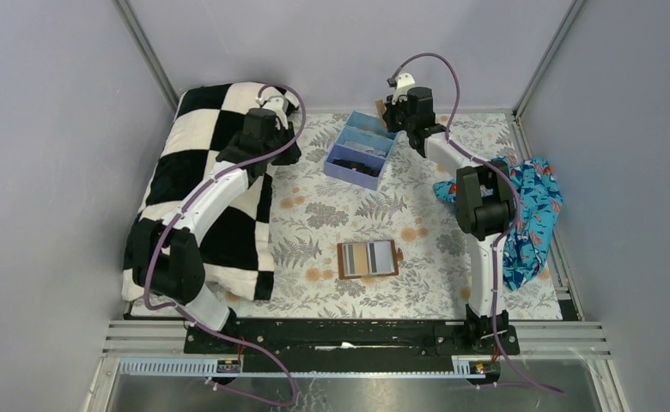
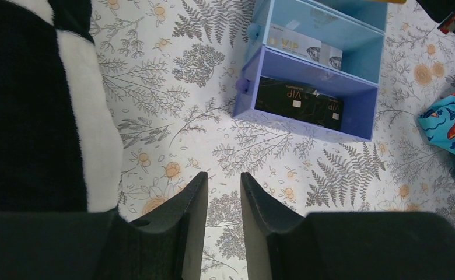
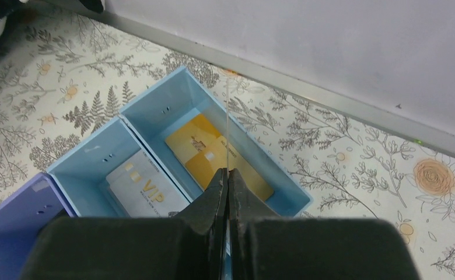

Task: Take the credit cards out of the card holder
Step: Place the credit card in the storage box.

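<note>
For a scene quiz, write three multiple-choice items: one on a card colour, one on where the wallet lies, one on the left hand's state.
1. Cards in the tray compartment nearest the wall: A black; B red; C gold.
2. The wallet lies: A in the tray; B on the tablecloth; C on the blanket.
3. The left hand is: A open; B shut on a card; C shut on cloth.
Key: C, gold cards lie there; B, it lies open on that cloth; A, its fingers stand apart, nothing between.
</note>
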Robot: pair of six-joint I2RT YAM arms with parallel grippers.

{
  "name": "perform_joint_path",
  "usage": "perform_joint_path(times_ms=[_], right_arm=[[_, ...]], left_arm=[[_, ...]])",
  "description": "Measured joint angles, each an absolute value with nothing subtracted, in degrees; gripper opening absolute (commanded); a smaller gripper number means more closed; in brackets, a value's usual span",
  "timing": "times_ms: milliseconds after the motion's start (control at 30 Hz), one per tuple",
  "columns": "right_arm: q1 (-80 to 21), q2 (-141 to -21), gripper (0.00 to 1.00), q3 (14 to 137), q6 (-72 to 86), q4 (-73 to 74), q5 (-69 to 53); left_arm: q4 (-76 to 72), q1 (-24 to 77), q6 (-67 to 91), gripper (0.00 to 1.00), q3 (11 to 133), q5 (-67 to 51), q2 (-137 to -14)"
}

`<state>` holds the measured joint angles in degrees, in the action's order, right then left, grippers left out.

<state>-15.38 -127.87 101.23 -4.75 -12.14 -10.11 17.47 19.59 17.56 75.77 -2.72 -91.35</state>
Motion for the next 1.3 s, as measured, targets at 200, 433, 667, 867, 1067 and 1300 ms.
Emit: perform_joint_path(times_ms=[200,433,667,867,1067,1300], right_arm=[[-15.44,-127.83,0.00,97.95,-5.26,-12.10,-9.39],[-15.88,-125.01,0.00,89.47,-6.09,-10.52,-6.26],[-17.15,-116.79,0.00,83.96,-1.48,-5.45,-7.18],[-17.50,-114.74,0.00,88.82,2.87,2.48,-13.41],[-17.30,-115.57,0.00,95.15,5.48,9.04,-17.34],[-16.56,-119.55,0.00,100.03,5.96,14.06,-17.72]], left_arm=[[16.97,17.30,17.43,0.31,76.66,-5.89,-93.23],[17.02,17.06,17.32,0.31,77.58,-8.01,-95.64],[16.82,16.84,17.32,0.30,77.58,-8.40,-95.64],[16.75,16.82,17.37,0.30,77.58,-8.88,-95.64],[16.60,16.82,17.43,0.30,77.58,-10.15,-95.64],[16.56,16.82,17.54,0.30,77.58,-10.81,-95.64]])
